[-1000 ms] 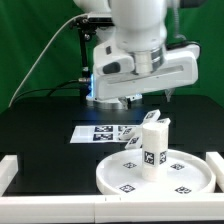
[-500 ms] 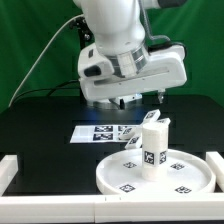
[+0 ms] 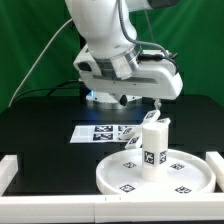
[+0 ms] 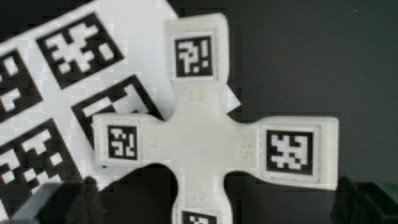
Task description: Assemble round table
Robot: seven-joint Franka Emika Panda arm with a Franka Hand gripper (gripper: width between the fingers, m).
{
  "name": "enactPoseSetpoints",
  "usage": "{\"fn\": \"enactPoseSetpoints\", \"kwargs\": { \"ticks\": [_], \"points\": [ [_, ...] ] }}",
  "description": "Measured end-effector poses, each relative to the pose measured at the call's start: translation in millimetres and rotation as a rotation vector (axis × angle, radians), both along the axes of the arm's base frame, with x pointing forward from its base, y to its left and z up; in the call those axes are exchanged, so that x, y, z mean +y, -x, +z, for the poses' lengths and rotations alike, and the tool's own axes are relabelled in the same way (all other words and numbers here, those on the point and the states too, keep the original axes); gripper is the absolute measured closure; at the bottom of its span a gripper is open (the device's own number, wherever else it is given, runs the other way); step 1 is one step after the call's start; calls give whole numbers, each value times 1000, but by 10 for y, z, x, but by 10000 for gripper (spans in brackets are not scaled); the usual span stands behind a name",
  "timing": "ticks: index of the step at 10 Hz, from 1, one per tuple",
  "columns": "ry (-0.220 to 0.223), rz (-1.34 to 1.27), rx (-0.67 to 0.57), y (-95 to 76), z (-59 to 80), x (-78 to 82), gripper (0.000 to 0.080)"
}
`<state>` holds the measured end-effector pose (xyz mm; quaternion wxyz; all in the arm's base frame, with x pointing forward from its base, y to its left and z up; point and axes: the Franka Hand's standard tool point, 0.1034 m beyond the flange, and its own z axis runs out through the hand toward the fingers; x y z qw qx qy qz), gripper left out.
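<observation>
- White plastic disc (image 3: 108, 172) lies rim-up on the black worktop (image 3: 40, 125), at the near edge of the exterior view and toward its right.
- The thick leg (image 3: 152, 146) stands upright in the middle of the disc. You can count that joint as started, but the pictures do not show whether it is turned fully home.
- The base piece (image 4: 210, 135), a flat cross with a tag on each arm, lies loose on the worktop. It sits against or just over the edge of the marker board (image 4: 63, 90), and is well apart from the top of the leg.
- Your claw (image 4: 210, 205) hangs right above that cross, spread wide with nothing between the fingers.
- In my judgement you have the last part left: grasp the base, carry it to the leg and fix it on top.
</observation>
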<state>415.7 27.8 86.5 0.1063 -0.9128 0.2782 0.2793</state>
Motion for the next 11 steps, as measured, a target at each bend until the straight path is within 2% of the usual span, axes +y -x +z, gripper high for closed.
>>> {"fn": "enactPoseSetpoints", "kwargs": {
  "ticks": [1,2,3,4,6,10,11],
  "points": [
    [0,0,1,2,-3,-1,150],
    [19,-71,17,8,-27,-12,150],
    [57,-197,46,47,-89,-57,150],
    [83,-299,53,51,-151,-32,150],
    [76,-497,41,12,-214,34,150],
    [88,-477,40,41,-231,20,150],
    [93,-553,20,72,-314,-6,150]
  ]
}}
